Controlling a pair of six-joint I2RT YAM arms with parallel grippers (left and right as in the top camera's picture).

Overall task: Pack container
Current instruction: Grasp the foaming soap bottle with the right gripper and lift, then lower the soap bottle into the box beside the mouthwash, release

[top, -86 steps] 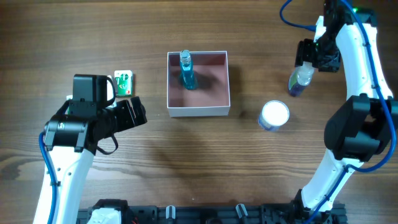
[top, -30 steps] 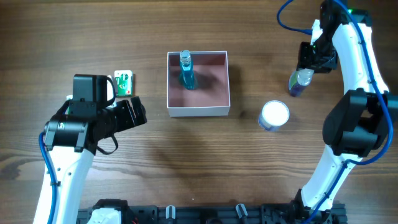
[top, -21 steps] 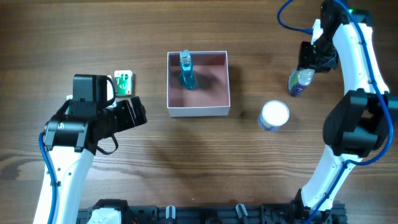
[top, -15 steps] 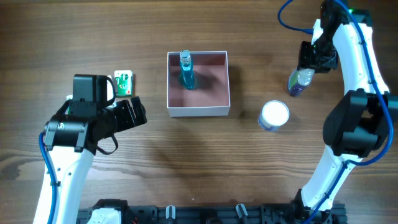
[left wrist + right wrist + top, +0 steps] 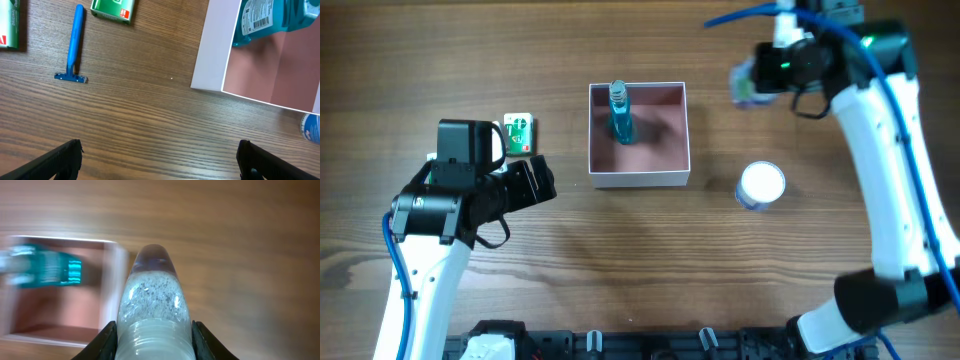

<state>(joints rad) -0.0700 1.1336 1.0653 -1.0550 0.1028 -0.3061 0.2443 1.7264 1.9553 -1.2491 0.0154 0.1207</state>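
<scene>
Container (image 5: 638, 180) location, B?

B: Centre of the bench (image 5: 620, 260), flat, with one teal bottle (image 5: 620, 112) standing upright in its far-left corner. The rest of the pink floor is free.

A: List the hazards from the left side.

B: Left pincer (image 5: 542, 182): jaws fully apart, holding nothing, parked just left of the container. A green packet (image 5: 520, 134) lies near it, and the left wrist view shows a blue razor (image 5: 75, 42) close by. Risk: if this arm reaches in while the other one delivers, the two arms meet over the box.

A: At the container itself?

B: The teal bottle is tall and narrow. A knock from incoming cargo probably topples it against the thin wall.

A: On the right?

B: Right pincer (image 5: 748, 80): jaws clamped on a small clear bottle (image 5: 152, 305), carried above the bench, right of the container and apart from it. Both views of it are blurred, which suggests fast travel. Risks:
1. The round body slips in the grip.
2. A low approach clips the right wall and shifts the box.
3. A late release drops the bottle onto the teal one.

The white-lidded jar (image 5: 761, 185) stands nearer the camera and looks clear of that path.
</scene>
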